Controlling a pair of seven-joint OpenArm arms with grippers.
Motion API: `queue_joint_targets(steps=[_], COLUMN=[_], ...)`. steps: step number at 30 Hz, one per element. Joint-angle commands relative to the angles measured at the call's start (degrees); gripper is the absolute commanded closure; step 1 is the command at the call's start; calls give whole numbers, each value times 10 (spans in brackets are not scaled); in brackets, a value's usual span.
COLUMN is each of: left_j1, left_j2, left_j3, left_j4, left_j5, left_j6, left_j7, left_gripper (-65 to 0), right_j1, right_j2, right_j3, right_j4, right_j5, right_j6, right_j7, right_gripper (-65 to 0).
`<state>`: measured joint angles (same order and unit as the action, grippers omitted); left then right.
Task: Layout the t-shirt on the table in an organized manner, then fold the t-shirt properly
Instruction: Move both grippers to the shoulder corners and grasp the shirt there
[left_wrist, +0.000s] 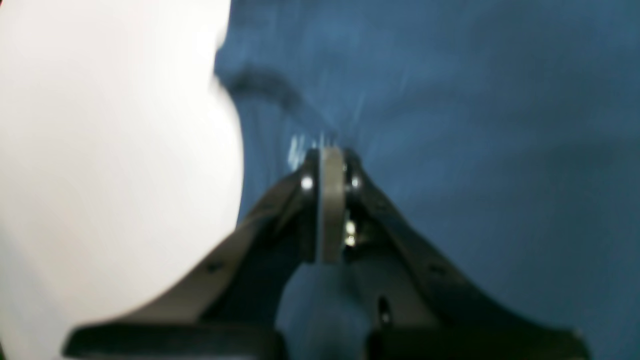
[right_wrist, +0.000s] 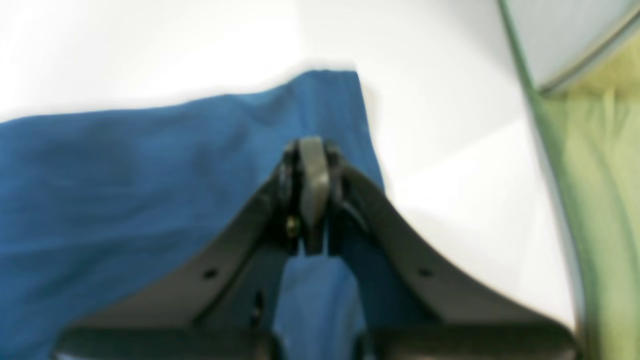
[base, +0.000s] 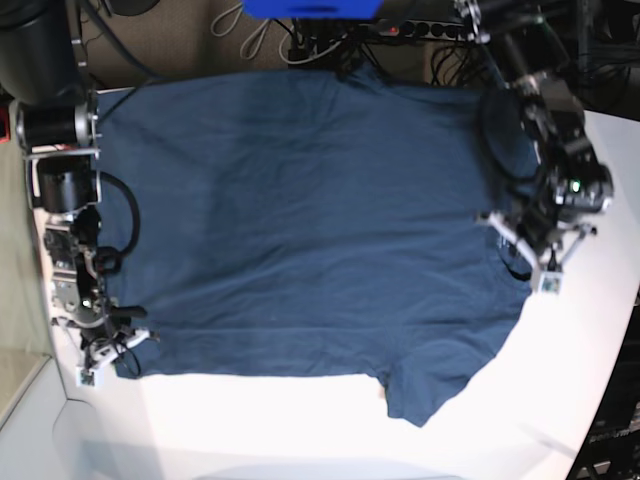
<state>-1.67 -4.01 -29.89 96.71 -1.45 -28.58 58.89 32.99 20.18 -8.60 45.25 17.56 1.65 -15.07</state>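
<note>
Both closed hands, left hand (left_wrist: 330, 155) and right hand (right_wrist: 312, 145), are empty above the navy t-shirt (base: 300, 230), spread nearly flat across the white table (base: 300, 430); folding remains undone.

Brownish floor (base: 180, 40) beyond the far edge, tangle of black cables (base: 250, 30) and a power strip (base: 440, 30) with a red light, blue box (base: 310, 8) at top, pale green sheet, possibly fabric (right_wrist: 600, 200) (blurred), even overhead light
</note>
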Motion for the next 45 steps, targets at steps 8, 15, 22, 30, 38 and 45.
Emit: queue_joint_targets(steps=[8, 15, 22, 30, 38, 45], left_j1=[128, 208, 249, 247, 250, 236], left_j2=[-10, -7, -10, 8, 17, 16], left_j3=[-6, -64, -132, -161, -163, -160], left_j4=[149, 148, 142, 112, 87, 47], left_j5=[-3, -19, -104, -109, -187, -197], left_j6=[1, 1, 1, 1, 1, 1], left_j7=[14, -7, -17, -19, -19, -20], left_gripper=[-127, -288, -293, -323, -370, -370], right_j1=[-126, -274, -371, -415, -434, -435], right_j2=[10, 2, -9, -8, -4, -4], right_j3=[61, 90, 111, 112, 112, 112], right_j4=[297, 497, 568, 571, 572, 572], right_j5=[1, 1, 1, 1, 1, 1], right_j6=[-3, -2, -2, -1, 0, 0], right_j7=[-157, -249, -252, -252, -252, -252], right_gripper=[0, -85, -282, -307, -306, -306])
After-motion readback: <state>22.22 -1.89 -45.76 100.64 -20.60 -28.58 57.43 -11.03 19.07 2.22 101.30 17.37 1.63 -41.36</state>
